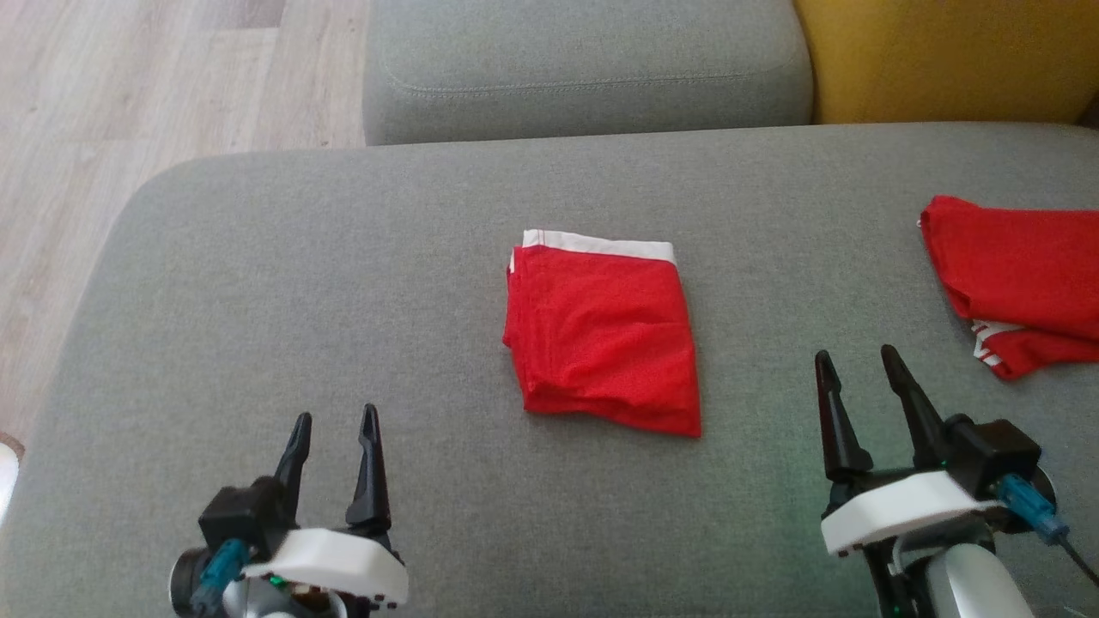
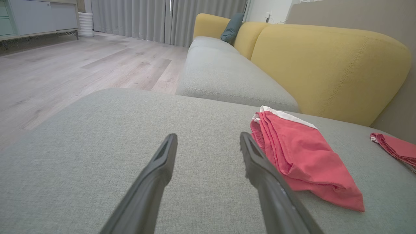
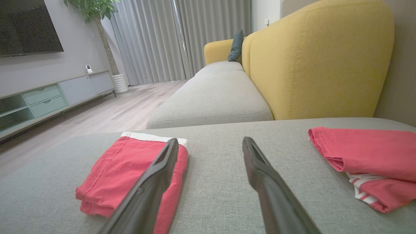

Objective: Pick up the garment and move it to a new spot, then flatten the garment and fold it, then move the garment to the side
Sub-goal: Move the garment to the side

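Now the folded garment [image 1: 601, 335] is lying centred on the cushion [image 1: 258, 283], left gripper [image 1: 336, 414] and right gripper [image 1: 856, 352] both hovering open, empty. Moving it aside is likely needing every layer pinched together.

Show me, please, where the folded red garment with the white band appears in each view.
Head view: folded red garment at the centre.
Left wrist view: garment right of centre.
Right wrist view: garment at lower left.
Shared landmark: second red garment, always to its right.

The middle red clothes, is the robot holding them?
No, the folded garment lies on the cushion, apart from the open left gripper and right gripper.
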Controlling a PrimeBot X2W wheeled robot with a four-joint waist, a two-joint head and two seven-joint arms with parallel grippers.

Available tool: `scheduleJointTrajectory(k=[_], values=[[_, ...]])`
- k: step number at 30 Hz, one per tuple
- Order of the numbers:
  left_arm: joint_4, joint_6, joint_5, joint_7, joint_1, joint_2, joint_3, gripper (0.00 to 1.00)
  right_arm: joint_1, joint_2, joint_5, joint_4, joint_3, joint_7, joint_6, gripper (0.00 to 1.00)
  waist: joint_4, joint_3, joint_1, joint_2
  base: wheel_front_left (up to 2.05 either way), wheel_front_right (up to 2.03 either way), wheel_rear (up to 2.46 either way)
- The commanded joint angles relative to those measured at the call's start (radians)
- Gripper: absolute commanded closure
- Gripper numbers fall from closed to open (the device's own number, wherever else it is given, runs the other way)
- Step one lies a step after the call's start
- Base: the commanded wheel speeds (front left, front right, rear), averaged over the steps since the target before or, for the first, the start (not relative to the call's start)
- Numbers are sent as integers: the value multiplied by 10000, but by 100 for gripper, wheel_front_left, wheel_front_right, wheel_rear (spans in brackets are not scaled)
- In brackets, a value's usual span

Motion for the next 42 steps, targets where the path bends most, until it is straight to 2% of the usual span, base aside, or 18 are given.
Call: scheduleJointTrajectory(k=[1,10,19,28,38,39,40,42], values=[[-312,-36,130,-124,-418,-12,347,0,-158,-25,21,-360,192,19,65,0,4,1,0,0,0,0,0],[-419,-65,185,-124,-463,-48,328,0,-292,-24,-10,-145,-196,530,65,0,146,142,0,0,0,0,0],[-756,-74,203,-124,-838,-95,182,0,-2019,-24,-157,376,-90,2834,65,0,563,1020,0,0,0,0,0],[-794,-3,33,-124,-1309,-136,-22,0,-3998,-411,1048,1958,285,5235,65,0,1367,1933,0,0,0,0,0],[-848,103,-110,-124,-1508,-143,-100,0,-4944,-1132,2554,3322,856,6820,65,0,1908,2261,0,0,0,0,0],[-856,113,-116,-124,-1513,-143,-105,0,-4995,-1182,2686,3394,916,6926,65,29,1922,2279,0,0,0,0,0],[-861,121,-120,-124,-1518,-143,-111,0,-5040,-1236,2785,3440,969,6977,65,50,1931,2295,0,0,0,0,0],[-878,138,-126,-124,-1525,-143,-115,0,-5110,-1311,2982,3502,1074,7029,65,65,1932,2325,0,0,0,0,0]])
